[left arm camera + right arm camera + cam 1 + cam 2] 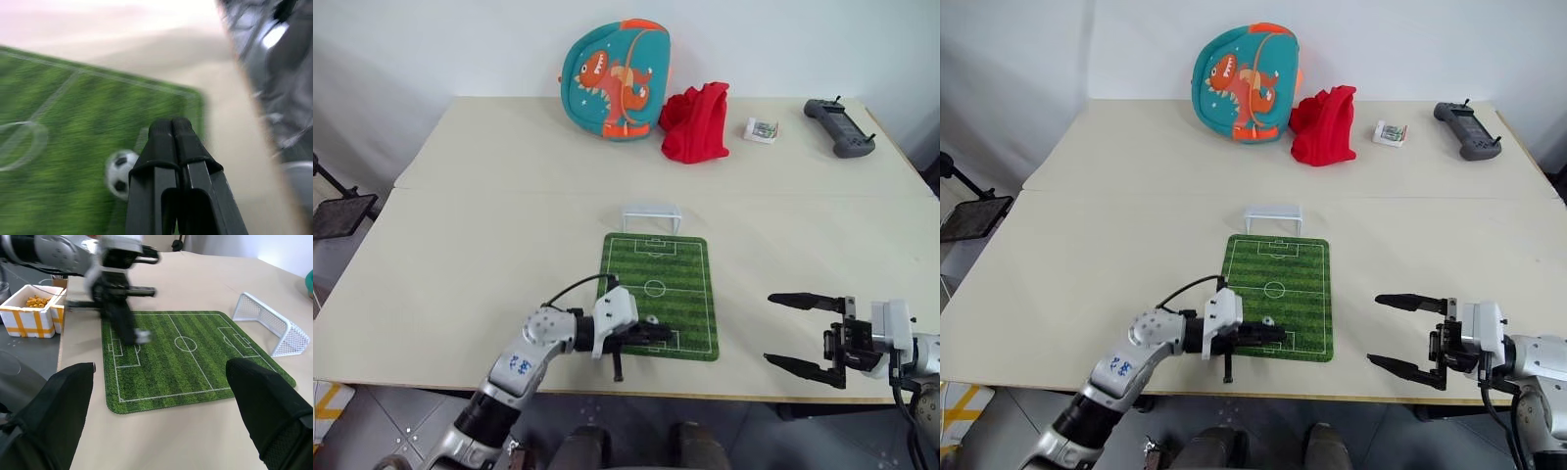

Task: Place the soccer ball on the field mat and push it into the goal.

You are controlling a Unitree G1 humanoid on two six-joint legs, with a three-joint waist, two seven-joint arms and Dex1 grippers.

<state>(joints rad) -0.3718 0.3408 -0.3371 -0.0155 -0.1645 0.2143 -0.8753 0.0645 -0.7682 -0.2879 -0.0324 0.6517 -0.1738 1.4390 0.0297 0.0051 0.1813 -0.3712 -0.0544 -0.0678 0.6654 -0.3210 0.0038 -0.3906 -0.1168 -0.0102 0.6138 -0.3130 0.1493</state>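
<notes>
Soccer ball (pixel 120 174) on field mat (pixel 685 284) near edge | left jaws closed, empty | right jaws wide, empty

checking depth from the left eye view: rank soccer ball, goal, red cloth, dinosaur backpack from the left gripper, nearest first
1. soccer ball: beside the shut left gripper, on the field mat
2. goal: beyond the mat's far end
3. red cloth and dinosaur backpack: far edge, too close to call
</notes>
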